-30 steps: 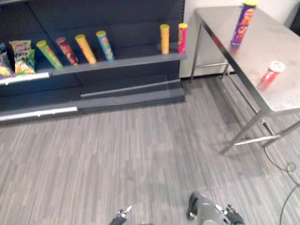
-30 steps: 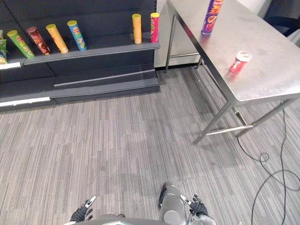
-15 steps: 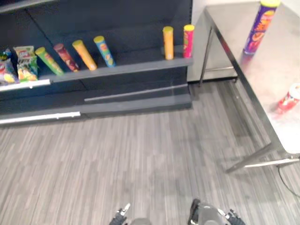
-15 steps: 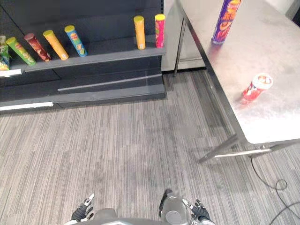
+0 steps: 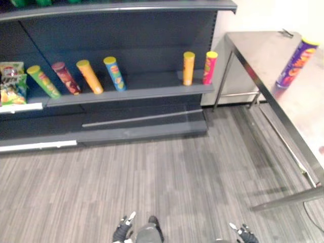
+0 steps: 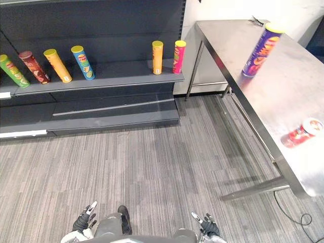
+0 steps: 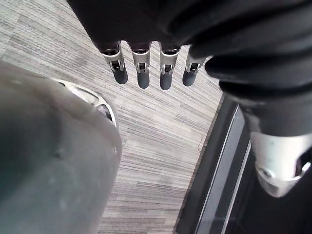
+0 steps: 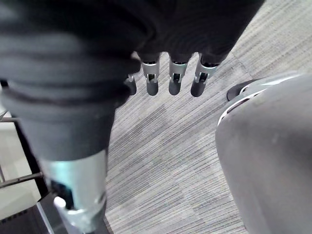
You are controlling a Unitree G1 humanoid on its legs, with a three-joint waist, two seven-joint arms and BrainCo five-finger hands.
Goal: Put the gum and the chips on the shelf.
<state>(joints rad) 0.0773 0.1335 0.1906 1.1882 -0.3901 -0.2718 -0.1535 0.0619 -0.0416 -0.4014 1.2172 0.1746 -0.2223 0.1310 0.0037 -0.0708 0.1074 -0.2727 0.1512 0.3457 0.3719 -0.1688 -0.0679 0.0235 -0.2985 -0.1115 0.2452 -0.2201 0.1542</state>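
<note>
1. The camera and both hands had shifted since earlier; left hand (image 6: 83, 221) and right hand (image 6: 205, 223) still hung over the floor (image 6: 152, 167), fingers (image 7: 142, 73) straight, holding nothing.
2. Chips can (image 6: 260, 49) stood upright on the desk (image 6: 283, 86), gum tub (image 6: 302, 134) well apart from it.

the tall purple chips tube (image 6: 260, 49) stands upright on the steel table (image 6: 298, 91); the small red gum can (image 6: 302, 134) sits nearer, well apart.
</note>
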